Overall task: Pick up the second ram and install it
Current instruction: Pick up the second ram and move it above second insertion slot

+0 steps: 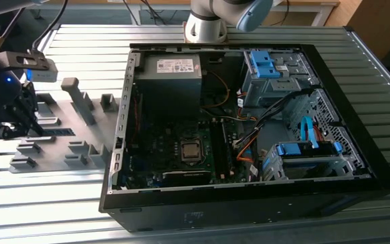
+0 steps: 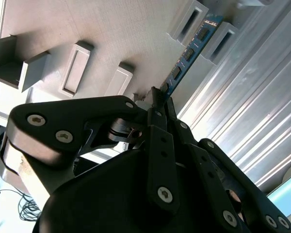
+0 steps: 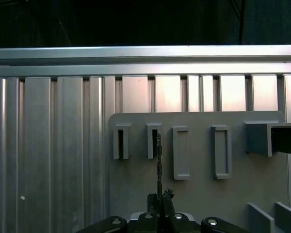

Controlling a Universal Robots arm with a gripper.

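The second ram (image 2: 186,53) is a slim blue-green strip with dark chips, seen edge-on in the first wrist view (image 3: 158,162). It reaches out from my gripper (image 2: 157,99) over the grey fixture plate (image 2: 111,34). Its far end lies by two slotted grey blocks (image 3: 154,141). The black fingers (image 2: 160,141) are shut on the strip's near part. I cannot tell whether the strip rests in the blocks or hangs just above them. In the exterior view my gripper (image 1: 26,127) stands over the fixture plate (image 1: 53,152), left of the open computer case (image 1: 249,195).
Inside the case lie the motherboard (image 1: 191,150) with its processor socket, a power supply (image 1: 171,68), blue drive cages (image 1: 306,150) and loose cables. Grey upright blocks (image 1: 79,101) rise from the fixture plate. The table is ribbed aluminium (image 1: 39,208). The arm's base (image 1: 205,28) stands behind the case.
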